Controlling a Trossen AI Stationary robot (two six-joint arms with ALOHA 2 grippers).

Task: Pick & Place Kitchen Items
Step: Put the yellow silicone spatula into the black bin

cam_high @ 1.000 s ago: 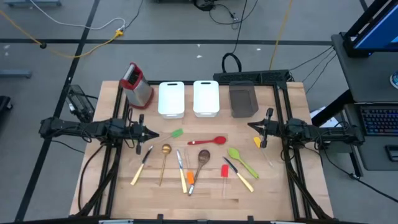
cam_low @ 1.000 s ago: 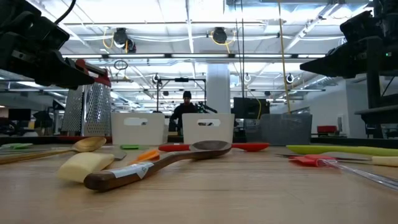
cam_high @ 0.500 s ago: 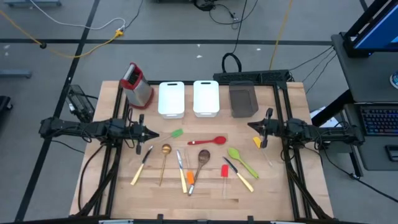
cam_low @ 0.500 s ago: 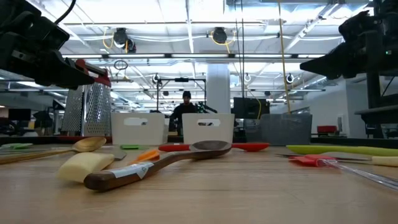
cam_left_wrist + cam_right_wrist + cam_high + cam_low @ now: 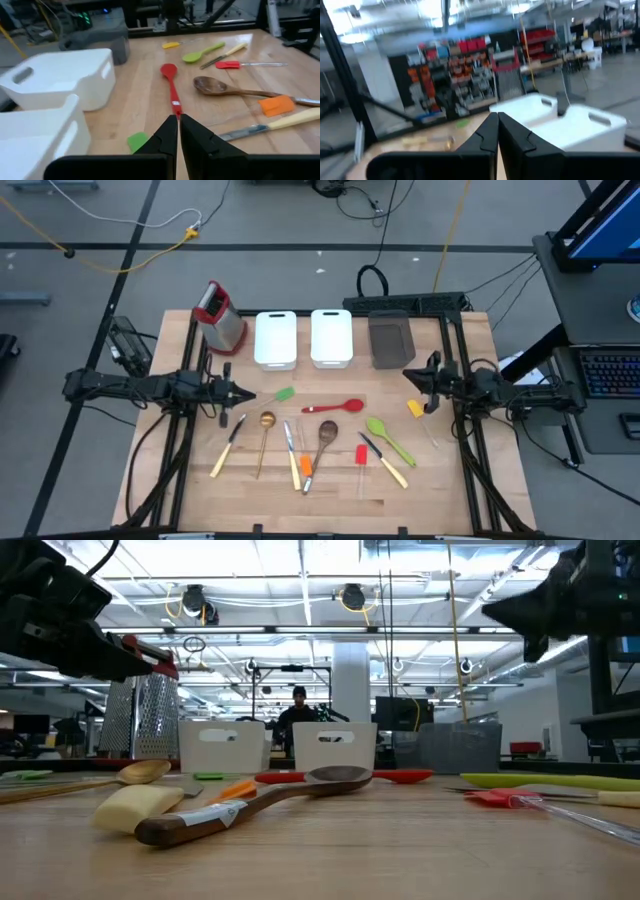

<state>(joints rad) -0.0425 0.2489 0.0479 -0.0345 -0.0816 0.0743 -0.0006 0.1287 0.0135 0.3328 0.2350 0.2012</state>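
Roughly a dozen small hand utensils (image 5: 310,438) are lying scattered mid-table in the high view: one red spoon (image 5: 335,407), one wooden spoon (image 5: 325,436), one gold spoon (image 5: 265,430), with two white trays (image 5: 275,338) behind; the left gripper (image 5: 243,395) and right gripper (image 5: 408,384) are hovering at opposite sides, both closed and empty. In the low view, the wooden spoon is lying nearest. In the left wrist view, the pinched-together fingers are pointing at the red spoon.

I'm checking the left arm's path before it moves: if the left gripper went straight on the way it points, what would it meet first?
Probably the red spoon, lying just ahead of the shut left gripper; the green spatula sits slightly aside. Height is unclear.
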